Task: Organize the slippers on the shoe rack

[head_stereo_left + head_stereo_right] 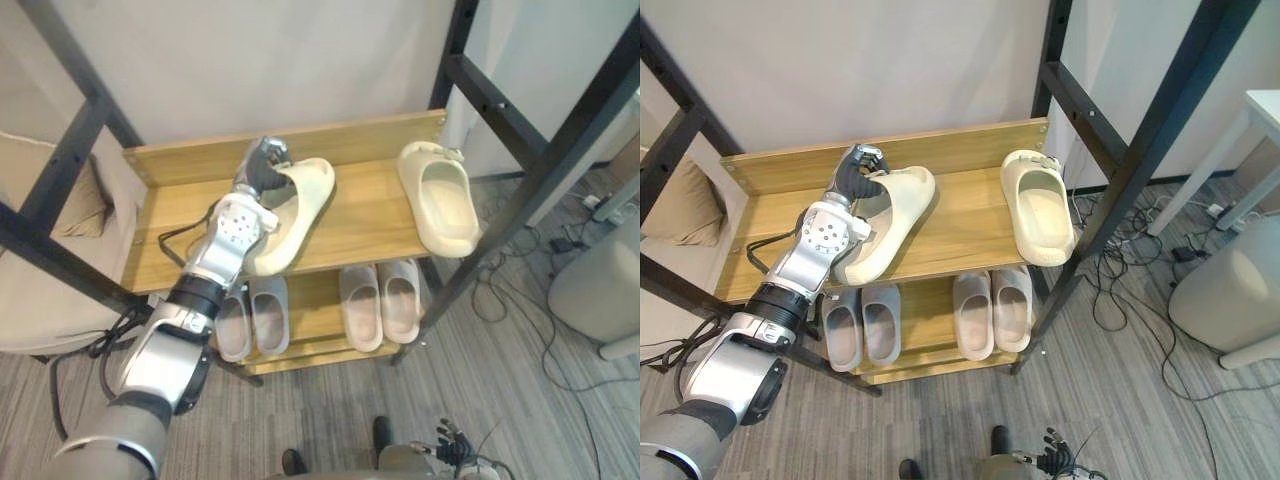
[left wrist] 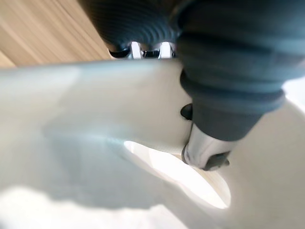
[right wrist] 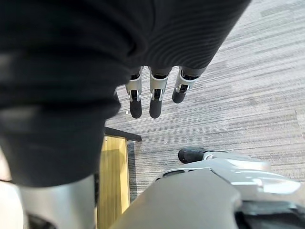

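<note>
Right hand (image 3: 152,102) hangs before the shoe rack (image 1: 965,220), fingers loose and apart, idle. Grey slippers (image 1: 975,315) fill the rack's lower shelf. On its top shelf, left hand (image 1: 853,172) clamps the skewed cream slipper (image 1: 895,215), probably to square it with its mate (image 1: 1038,205) at the rack's right end; the left wrist view alone shows a fingertip (image 2: 207,160) hooked inside the opening

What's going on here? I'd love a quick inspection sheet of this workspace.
Surface: wooden shoe rack, two shelves.
Job's things: left cream slipper and right cream slipper on the top shelf, apart; grey slippers in two pairs below.
Clutter: nothing seen.
Hands: left hand curled on the left cream slipper; right hand open, low over the floor.
Cables: loose cables on the floor right of the rack.
Surroundings: black metal frame, beige cushion, grey carpet.
</note>
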Tool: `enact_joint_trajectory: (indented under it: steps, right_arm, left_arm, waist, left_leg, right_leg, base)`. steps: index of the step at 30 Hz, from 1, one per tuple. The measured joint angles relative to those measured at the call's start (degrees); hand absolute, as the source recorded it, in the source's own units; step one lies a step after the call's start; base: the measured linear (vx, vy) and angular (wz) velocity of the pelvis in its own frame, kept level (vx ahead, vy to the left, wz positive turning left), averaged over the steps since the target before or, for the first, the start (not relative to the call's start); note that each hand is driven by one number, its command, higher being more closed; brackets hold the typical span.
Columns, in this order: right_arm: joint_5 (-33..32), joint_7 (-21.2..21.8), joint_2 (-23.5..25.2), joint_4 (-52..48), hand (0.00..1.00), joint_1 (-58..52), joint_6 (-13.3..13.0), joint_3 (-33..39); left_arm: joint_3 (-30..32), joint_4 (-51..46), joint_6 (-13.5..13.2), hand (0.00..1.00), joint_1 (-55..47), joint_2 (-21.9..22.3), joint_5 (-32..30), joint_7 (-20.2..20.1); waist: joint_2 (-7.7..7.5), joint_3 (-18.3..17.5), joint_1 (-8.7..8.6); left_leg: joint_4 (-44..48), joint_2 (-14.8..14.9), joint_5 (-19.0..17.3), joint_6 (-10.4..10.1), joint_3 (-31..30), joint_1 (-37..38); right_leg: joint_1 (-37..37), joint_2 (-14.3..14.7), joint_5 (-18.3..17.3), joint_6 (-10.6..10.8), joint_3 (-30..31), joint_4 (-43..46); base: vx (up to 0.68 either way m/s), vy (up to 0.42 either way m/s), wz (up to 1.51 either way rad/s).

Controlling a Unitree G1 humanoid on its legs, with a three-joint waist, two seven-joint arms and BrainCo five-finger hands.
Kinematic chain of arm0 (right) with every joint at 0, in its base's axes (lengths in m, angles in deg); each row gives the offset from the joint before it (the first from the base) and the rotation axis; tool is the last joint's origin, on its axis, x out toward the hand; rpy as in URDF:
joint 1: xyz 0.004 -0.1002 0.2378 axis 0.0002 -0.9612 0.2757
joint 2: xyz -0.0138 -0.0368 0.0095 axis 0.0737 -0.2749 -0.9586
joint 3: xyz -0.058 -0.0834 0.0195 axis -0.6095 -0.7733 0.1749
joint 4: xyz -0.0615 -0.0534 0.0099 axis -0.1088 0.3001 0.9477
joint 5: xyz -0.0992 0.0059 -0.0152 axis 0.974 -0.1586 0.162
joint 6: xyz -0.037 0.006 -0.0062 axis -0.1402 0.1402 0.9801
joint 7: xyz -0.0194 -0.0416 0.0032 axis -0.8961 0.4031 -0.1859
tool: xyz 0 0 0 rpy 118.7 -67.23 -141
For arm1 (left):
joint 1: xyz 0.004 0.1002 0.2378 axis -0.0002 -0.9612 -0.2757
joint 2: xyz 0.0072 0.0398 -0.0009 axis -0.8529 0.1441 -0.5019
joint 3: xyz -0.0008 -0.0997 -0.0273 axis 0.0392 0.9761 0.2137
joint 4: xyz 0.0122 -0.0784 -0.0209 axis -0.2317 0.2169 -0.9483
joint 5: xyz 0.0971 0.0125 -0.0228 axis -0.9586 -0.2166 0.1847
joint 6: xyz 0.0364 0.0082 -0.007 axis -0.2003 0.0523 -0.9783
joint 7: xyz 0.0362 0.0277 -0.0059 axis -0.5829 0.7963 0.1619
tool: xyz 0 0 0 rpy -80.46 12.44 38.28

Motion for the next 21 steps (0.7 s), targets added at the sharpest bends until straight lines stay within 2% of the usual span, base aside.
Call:
enact_joint_trajectory:
  steps: [1, 9, 10, 21]
  right_arm:
    - [-0.92, -0.18, -0.04, -0.17, 0.0, -0.01, 0.01, 0.09]
    - [-1.16, -0.42, 0.01, -1.45, 0.0, -0.15, -0.28, 2.09]
    - [-1.16, -0.42, -0.04, -1.5, 0.0, -0.15, -0.33, 2.09]
    - [-1.63, -0.51, -0.02, -1.66, 0.0, -0.25, -1.03, 2.08]
  left_arm:
    - [-0.02, 0.76, -0.03, 1.0, 1.74, 0.04, 0.01, 0.0]
    - [0.07, 2.55, -0.65, 1.0, 6.15, -0.1, 1.1, 0.1]
    - [0.09, 2.55, -0.73, 0.0, 6.15, -0.18, 1.12, 0.14]
    - [1.13, 2.72, -0.75, 0.0, 6.37, 0.78, 1.13, 1.2]
  waist:
    - [0.36, 0.22, -0.64]
    - [1.74, 2.31, -1.35]
    - [1.81, 2.35, -1.34]
    - [1.81, 2.78, -1.45]
  left_leg:
    - [0.01, 0.03, 0.01, 0.0, 0.22, -0.73]
    - [0.02, 0.52, 0.0, -0.02, 1.34, -1.51]
    - [0.02, 0.52, 0.0, -0.02, 1.34, -1.61]
    - [0.01, 0.47, -0.03, -0.08, 1.37, -1.73]
  right_leg:
    - [-0.59, 0.07, 0.51, 0.21, 0.13, 0.01]
    - [-1.97, 0.73, 0.93, 0.0, 1.22, 0.02]
    - [-2.14, 0.72, 0.94, -0.01, 1.23, 0.02]
    - [-2.56, 0.65, 0.89, -0.06, 1.24, 0.02]
  base:
    - [0.0, -0.029, -0.09]
    - [-0.01, -0.034, -0.08]
    - [-0.03, -0.031, 0.0]
    - [-0.02, -0.007, -0.01]
